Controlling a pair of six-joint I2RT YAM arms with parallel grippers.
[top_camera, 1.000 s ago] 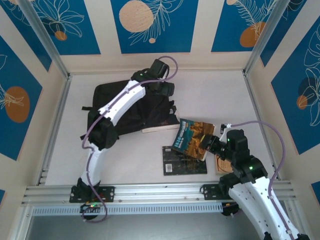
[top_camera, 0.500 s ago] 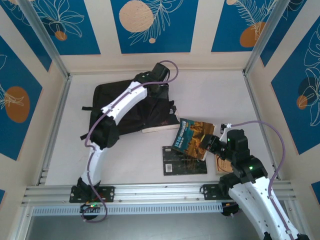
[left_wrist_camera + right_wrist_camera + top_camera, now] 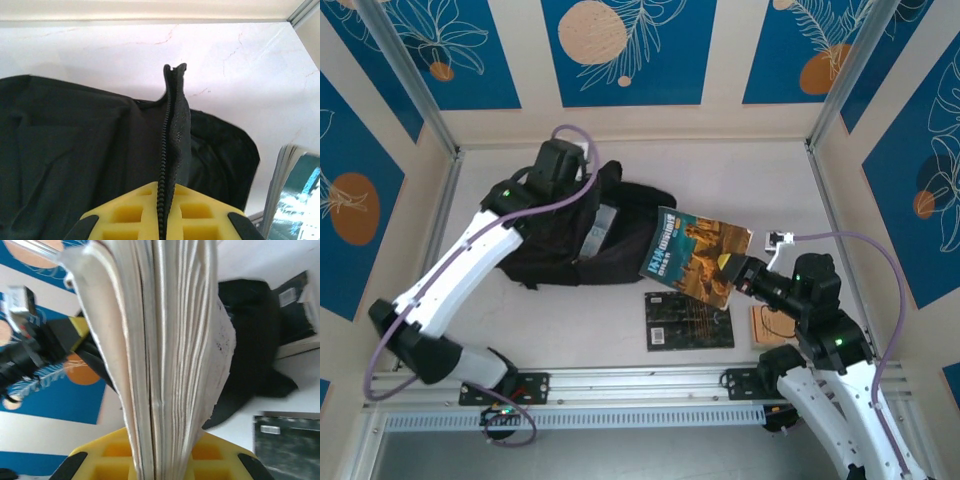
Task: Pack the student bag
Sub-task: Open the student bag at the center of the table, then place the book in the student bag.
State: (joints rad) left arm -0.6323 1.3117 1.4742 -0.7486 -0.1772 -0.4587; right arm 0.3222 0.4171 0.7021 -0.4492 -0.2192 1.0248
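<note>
If the left gripper [image 3: 162,226] pinching the student bag [image 3: 65,150] slips (thin zipper hold), the book [image 3: 165,365] clamped in the right gripper [image 3: 159,460] may snag.

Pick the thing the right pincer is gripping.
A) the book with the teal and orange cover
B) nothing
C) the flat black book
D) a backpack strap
A: the right pincer is shut on the teal and orange book, whose pages stand between its fingers in the right wrist view. The flat black book lies on the table, and the student bag has its zipper edge in the left pincer.
</note>
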